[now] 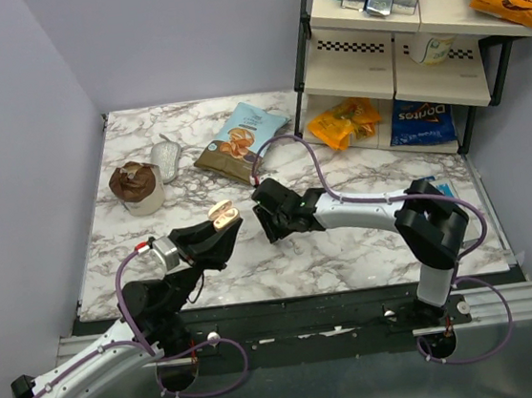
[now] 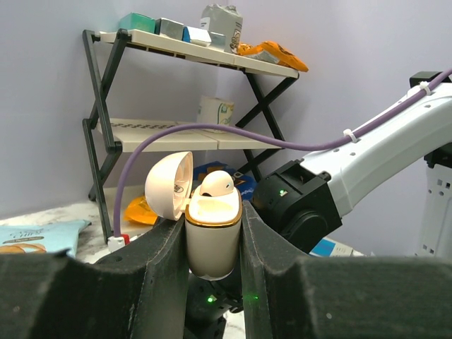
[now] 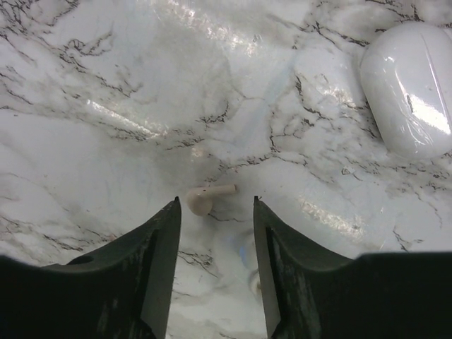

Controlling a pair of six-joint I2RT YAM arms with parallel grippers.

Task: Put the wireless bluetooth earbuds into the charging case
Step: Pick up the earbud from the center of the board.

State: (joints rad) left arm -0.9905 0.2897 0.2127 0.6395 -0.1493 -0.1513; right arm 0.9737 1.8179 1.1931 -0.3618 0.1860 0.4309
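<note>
Now | left gripper (image 2: 213,234) is clamping the open charging case (image 2: 212,247), seated earbud (image 2: 216,183) resting inside | right gripper (image 3: 216,205) is hovering, jaws parted, over loose earbud (image 3: 203,199) lying on table (image 3: 106,106)

Charging case (image 2: 212,244) upright w/ lid open, 1 white earbud (image 2: 216,183) seated inside; 2nd earbud (image 3: 205,198) flat on marble tabletop (image 3: 106,106).

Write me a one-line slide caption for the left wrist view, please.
Left claw clamps the open charging case upright, one earbud sitting in its top.
</note>
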